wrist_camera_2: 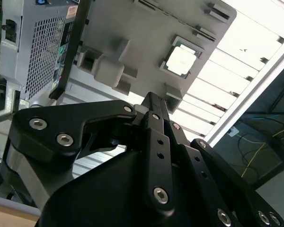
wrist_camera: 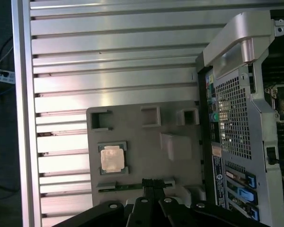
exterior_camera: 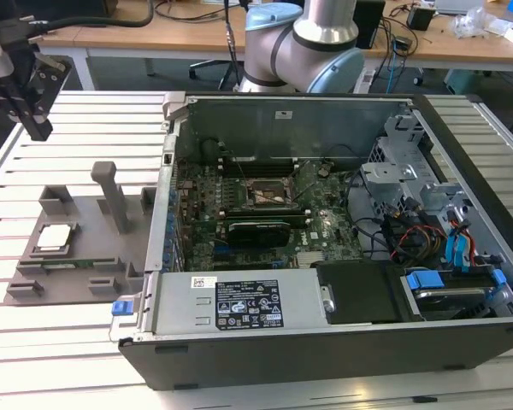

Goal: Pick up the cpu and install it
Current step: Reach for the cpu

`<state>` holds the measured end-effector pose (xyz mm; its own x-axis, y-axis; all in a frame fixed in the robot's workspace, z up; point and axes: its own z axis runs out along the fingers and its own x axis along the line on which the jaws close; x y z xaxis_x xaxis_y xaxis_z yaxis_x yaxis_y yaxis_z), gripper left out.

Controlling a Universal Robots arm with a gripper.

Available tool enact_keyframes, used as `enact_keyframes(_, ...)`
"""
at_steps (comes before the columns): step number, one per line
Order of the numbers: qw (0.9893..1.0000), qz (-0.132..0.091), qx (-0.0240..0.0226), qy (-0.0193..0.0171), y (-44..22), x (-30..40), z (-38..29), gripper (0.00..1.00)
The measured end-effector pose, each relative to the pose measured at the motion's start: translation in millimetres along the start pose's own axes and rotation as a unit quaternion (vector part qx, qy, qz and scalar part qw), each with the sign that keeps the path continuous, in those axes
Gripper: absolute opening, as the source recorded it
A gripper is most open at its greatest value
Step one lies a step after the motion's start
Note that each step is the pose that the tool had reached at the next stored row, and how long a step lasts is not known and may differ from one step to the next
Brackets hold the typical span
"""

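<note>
Slatted table (exterior_camera: 85,120); grey fixture (exterior_camera: 85,224) cradles square silvery cpu (exterior_camera: 53,238), pale-rimmed.

A pale slatted metal desk (exterior_camera: 77,120) fills the lower part of the exterior view and catches bright light. Across the top of the frame runs a long wooden table (exterior_camera: 111,36) on white legs (exterior_camera: 79,70). Black cables (exterior_camera: 77,23) are strewn over it, and a dark floor (exterior_camera: 145,73) lies below.
</note>
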<state>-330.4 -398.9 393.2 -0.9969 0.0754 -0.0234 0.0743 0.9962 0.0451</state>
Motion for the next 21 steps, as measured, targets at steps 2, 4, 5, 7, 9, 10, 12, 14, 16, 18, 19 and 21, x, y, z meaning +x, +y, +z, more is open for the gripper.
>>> enact_keyframes(2, 1.0, 0.0, 0.0, 0.0, -0.3, 4.0, -0.1, 0.11)
enact_keyframes(4, 1.0, 0.0, 0.0, 0.0, -0.7, 8.7, -0.2, 0.11)
enact_keyframes(5, 1.0, 0.0, 0.0, 0.0, -1.0, 13.2, -0.4, 0.11)
enact_keyframes(7, 1.0, 0.0, 0.0, 0.0, -1.3, 17.3, -0.4, 0.11)
enact_keyframes(9, 1.0, 0.0, 0.0, 0.0, -1.8, 23.9, -0.6, 0.11)
enact_keyframes(10, 1.0, 0.0, 0.0, 0.0001, -2.0, 26.2, -0.7, 0.11)
enact_keyframes(12, 1.0, 0.0, 0.0, 0.0, -2.3, 30.9, -0.7, 0.11)
enact_keyframes(14, 1.0, 0.0, 0.0, 0.0, -2.6, 35.2, -0.8, 0.11)
enact_keyframes(16, 1.0, 0.0, 0.0, 0.0, -3.2, 42.2, -0.9, 0.11)
enact_keyframes(18, 1.0, 0.0, 0.0, 0.0, -3.5, 46.4, -1.1, 0.11)
enact_keyframes(19, 1.0, 0.0, 0.0, 0.0, -3.6, 48.1, -1.1, 0.11)
enact_keyframes(21, 1.0, 0.0, 0.0, 0.0, -3.8, 51.3, -1.2, 0.11)
